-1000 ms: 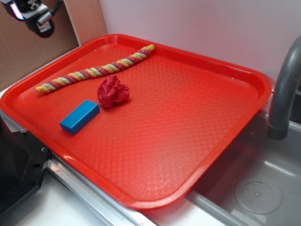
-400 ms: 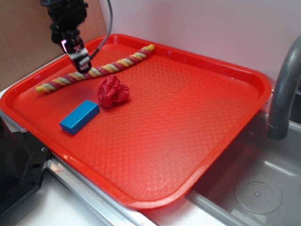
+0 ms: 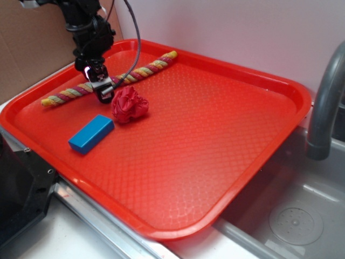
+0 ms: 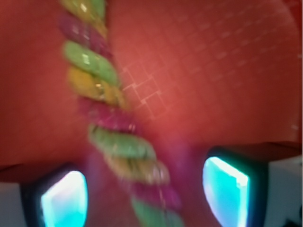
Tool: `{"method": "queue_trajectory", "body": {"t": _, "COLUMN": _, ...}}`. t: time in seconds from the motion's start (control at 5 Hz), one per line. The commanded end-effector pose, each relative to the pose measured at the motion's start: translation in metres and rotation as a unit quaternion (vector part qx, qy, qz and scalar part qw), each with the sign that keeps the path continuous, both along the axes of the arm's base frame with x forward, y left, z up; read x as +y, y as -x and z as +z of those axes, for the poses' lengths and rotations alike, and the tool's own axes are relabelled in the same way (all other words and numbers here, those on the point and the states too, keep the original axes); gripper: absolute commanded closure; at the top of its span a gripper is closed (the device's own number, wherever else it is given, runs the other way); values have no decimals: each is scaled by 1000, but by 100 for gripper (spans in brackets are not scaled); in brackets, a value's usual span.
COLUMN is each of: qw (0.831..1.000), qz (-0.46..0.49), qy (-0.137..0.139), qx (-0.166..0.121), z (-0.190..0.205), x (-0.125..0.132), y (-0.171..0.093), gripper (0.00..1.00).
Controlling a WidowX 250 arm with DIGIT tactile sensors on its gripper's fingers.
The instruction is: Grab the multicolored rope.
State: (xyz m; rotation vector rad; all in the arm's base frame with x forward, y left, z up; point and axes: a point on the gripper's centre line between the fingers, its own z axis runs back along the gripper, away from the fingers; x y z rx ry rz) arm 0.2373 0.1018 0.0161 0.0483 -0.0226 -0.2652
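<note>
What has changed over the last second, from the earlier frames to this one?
The gripper came in from the upper left and dropped onto the middle of the multicolored rope, jaws open astride it, nothing gripped yet. The rope, red cloth ball, blue block and tray stayed put.

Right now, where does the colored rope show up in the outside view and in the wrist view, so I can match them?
Exterior: the rope lies diagonally across the tray's upper left, partly hidden mid-length by the gripper.
Wrist: the rope runs from top left down to bottom center, blurred, between the two lit fingertips.
Shared landmark: the tray's textured red floor beneath the rope.
</note>
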Motion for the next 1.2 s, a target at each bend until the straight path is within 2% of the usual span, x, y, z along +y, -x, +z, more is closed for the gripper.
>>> {"method": "queue_trajectory", "body": {"t": 0.0, "qw": 1000, "qz": -6, "qy": -5, "qx": 0, "z": -4, "x": 5, "y": -14, "gripper": 100}}
{"method": "queue_trajectory", "body": {"t": 0.2, "qw": 1000, "qz": -5, "qy": -6, "qx": 8, "z": 0, "x": 0, "y": -12, "gripper": 100}}
{"method": "queue_trajectory", "body": {"t": 0.4, "qw": 999, "qz": 41, "qy": -16, "qx": 23, "z": 21, "x": -9, "y": -10, "gripper": 100}}
{"method": "queue_trajectory", "body": {"t": 0.6, "qw": 995, "qz": 99, "qy": -32, "qx": 7, "z": 48, "x": -21, "y": -4, "gripper": 100}}
{"method": "queue_trajectory", "body": {"t": 0.8, "qw": 987, "qz": 158, "qy": -23, "qx": -6, "z": 96, "x": -33, "y": 8, "gripper": 100}}
{"method": "queue_trajectory", "body": {"t": 1.0, "qw": 981, "qz": 193, "qy": 3, "qx": -15, "z": 139, "x": -56, "y": 24, "gripper": 100}}
